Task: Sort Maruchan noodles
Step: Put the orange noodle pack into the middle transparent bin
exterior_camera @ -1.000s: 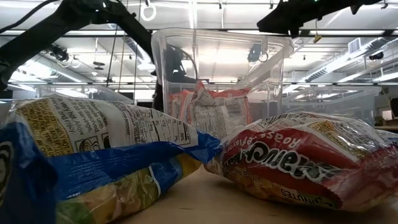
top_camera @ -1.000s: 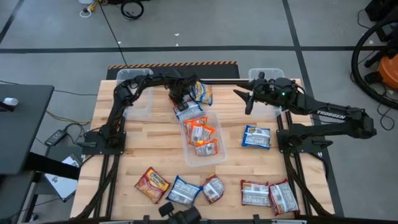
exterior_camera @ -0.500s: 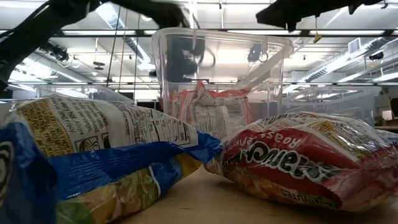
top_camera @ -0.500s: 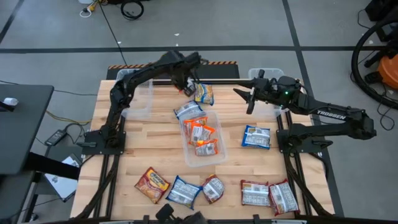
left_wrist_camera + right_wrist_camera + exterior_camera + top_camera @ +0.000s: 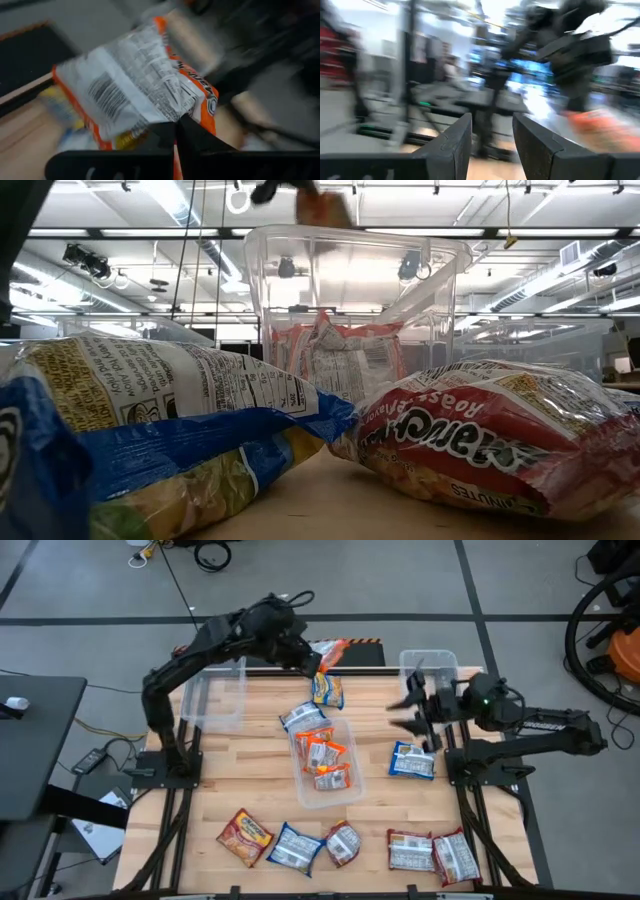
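Observation:
My left gripper is raised over the table's far edge and shut on an orange noodle packet with a white barcode back. The low view shows this packet high up. My right gripper is open and hovers above the table, just to the far side of a blue packet lying flat. The centre clear bin holds orange packets. Two blue packets lie flat by its far end. Several blue, orange and dark red packets lie along the near edge. My left gripper pinches the orange packet between its two fingers at one edge. The rest of the packet sticks out ahead of the fingers. It is lifted clear of the table and everything on it.
A clear bin stands at the far left and another at the far right, behind my right arm. Bare wood shows left of the centre bin. In the low view, a blue packet and a red one lie close in front.
My left gripper has risen from beside the centre bin's far end, moving up and toward the far edge, and now carries the orange packet clear of the table. My right arm has drawn back toward the right and near side, and has left the top of the low view.

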Tool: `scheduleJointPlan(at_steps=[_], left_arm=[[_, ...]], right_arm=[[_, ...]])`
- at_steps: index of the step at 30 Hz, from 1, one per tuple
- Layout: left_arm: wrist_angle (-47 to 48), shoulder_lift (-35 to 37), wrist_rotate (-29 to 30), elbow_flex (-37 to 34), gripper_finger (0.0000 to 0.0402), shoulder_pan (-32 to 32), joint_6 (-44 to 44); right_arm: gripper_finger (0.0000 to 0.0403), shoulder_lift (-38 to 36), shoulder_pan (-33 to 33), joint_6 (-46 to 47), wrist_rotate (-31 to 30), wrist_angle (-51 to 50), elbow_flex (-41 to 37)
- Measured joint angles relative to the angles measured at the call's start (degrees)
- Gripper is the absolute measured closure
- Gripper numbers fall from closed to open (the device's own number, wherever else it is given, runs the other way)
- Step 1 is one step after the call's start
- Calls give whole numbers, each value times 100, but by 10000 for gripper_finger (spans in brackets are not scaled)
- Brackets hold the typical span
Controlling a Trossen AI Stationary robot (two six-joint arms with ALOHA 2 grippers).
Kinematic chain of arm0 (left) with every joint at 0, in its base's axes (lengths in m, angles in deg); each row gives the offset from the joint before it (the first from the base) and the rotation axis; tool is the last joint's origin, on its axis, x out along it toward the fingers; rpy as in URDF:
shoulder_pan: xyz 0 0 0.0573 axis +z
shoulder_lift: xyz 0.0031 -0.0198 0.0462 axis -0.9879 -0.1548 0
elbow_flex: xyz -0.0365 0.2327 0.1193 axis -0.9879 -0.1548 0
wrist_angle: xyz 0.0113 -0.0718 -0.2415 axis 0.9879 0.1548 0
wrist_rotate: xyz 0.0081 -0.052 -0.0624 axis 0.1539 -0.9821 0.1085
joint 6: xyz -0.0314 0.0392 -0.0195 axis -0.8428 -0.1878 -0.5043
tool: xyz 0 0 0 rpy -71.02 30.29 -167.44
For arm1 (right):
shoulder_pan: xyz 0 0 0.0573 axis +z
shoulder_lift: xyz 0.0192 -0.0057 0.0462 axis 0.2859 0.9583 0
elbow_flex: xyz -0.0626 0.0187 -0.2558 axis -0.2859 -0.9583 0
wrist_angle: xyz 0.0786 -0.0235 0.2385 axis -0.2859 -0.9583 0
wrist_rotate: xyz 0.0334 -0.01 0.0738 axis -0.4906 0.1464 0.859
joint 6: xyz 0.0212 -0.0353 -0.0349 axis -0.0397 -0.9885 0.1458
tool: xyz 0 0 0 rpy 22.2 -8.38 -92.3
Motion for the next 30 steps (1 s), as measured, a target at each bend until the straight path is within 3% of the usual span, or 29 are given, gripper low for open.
scheduleJointPlan(at_steps=[3,11,15,18,21,25,27,30], left_arm=[[-949,187,59,2,395,-420,-107],[-3629,254,156,0,395,-968,-256],[-4529,153,194,4,395,-1056,-363],[-4649,55,-259,-2,395,-1060,-142],[-4664,39,-592,-7,395,-1062,77],[-4863,-14,-695,3,395,-1069,356],[-5000,-92,-1288,-2,395,-1061,774],[-5282,-128,-2666,-7,395,-1174,1064]], right_arm=[[254,0,694,-265,-472,29,0],[253,4,2270,-771,-2543,40,262],[253,88,2727,-2113,-4192,190,369],[253,108,2814,-3184,-5334,1359,410],[253,6,2804,-3305,-5453,2361,417],[243,-83,2803,-2926,-5140,2417,417],[229,-90,2803,-2548,-5094,2214,415],[203,-203,2803,-1738,-4704,1587,409]])
